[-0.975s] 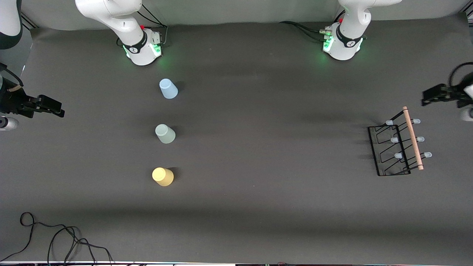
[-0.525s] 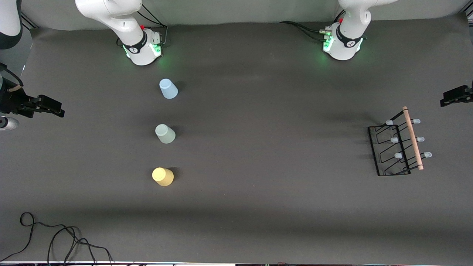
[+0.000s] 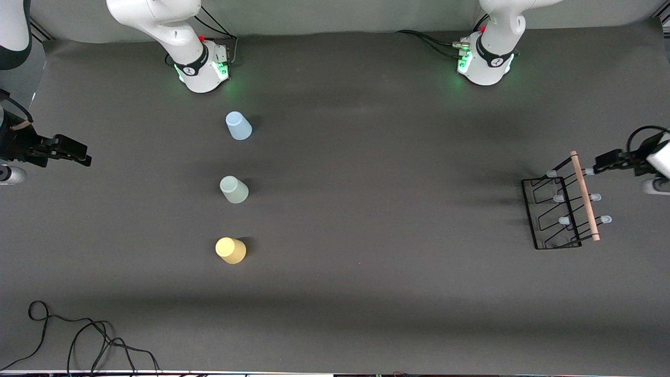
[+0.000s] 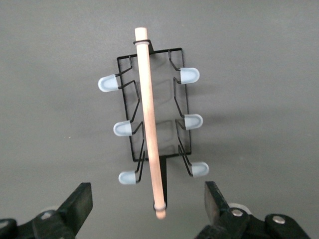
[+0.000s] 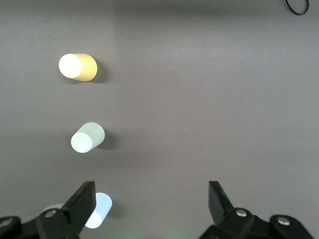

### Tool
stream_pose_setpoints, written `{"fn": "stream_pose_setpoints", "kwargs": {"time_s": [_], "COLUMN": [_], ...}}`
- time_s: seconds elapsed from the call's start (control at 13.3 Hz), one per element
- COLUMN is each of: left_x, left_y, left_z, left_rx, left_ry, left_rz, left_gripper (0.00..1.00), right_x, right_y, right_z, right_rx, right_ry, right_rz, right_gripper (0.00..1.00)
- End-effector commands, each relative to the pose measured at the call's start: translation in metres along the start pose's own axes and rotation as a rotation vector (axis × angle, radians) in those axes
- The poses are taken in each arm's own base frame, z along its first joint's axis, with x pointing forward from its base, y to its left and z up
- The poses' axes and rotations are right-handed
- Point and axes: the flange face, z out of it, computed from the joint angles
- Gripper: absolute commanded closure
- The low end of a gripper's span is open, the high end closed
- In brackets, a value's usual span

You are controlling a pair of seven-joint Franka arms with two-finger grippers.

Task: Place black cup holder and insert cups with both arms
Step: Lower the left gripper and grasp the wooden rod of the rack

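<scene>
Looking down on a dark worktop, you have the black cup holder (image 3: 562,209) standing near the edge at the left arm's end, with nothing on its prongs. Its light wooden rod handle (image 3: 584,195) runs lengthwise from the robots' edge toward the front camera's edge, three capped prongs on each side. The left gripper (image 3: 609,161) hangs in the air at the rod's end nearer the robots' edge, fingers spread wide and empty. From the left wrist view, the rod (image 4: 149,124) points straight away from the gripper, its near tip midway between the two fingers (image 4: 77,201), so the spread fingers straddle the rod's line. Judging from this, the left arm is much the nearer one for grasping the handle. The three cups sit upside down in a row toward the right arm's end, well apart from the holder: pale blue cup (image 3: 238,126) nearest the robots' edge, pale green cup (image 3: 233,189) in the middle, yellow cup (image 3: 230,250) nearest the camera's edge. The right gripper (image 3: 73,151) waits by the worktop's edge at the right arm's end, fingers spread, empty.
</scene>
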Motion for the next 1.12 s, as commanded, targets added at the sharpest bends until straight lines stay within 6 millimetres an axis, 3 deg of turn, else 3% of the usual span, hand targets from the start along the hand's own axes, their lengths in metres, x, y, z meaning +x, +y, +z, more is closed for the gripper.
{"fn": "stream_pose_setpoints", "kwargs": {"time_s": [0.0, 0.22, 0.6, 0.67, 0.75, 0.82, 0.9, 1.05], "left_x": [-0.007, 0.004, 0.008, 0.007, 0.007, 0.008, 0.005, 0.006], "left_y": [0.002, -0.001, 0.0, -0.002, -0.001, -0.002, -0.011, -0.016], "left_z": [0.034, 0.067, 0.084, 0.084, 0.084, 0.082, 0.082, 0.081], "left_rx": [-0.018, -0.035, -0.048, -0.048, -0.049, -0.049, -0.05, -0.045], "left_ry": [0.011, -0.004, -0.02, -0.02, -0.02, -0.016, -0.014, 0.003], "left_rz": [-0.018, -0.028, -0.063, -0.066, -0.064, -0.067, -0.083, -0.091], "left_gripper": [0.0, 0.0, 0.02, 0.2, 0.47, 0.81, 1.0, 1.0], "right_x": [-0.005, -0.005, -0.005, -0.006, -0.006, -0.006, -0.006, -0.006], "right_y": [0.0, 0.0, 0.0, 0.0, 0.0, 0.0, 0.0, 0.0], "right_z": [-0.005, -0.005, -0.004, -0.005, -0.005, -0.005, -0.005, -0.005], "right_rx": [-0.01, -0.01, -0.01, -0.01, -0.01, -0.01, -0.01, -0.01], "right_ry": [0.002, 0.002, 0.0, 0.002, 0.002, 0.002, 0.002, 0.002], "right_rz": [0.005, 0.005, 0.005, 0.005, 0.005, 0.005, 0.005, 0.005], "right_gripper": [0.0, 0.0, 0.0, 0.0, 0.0, 0.0, 0.0, 0.0]}}
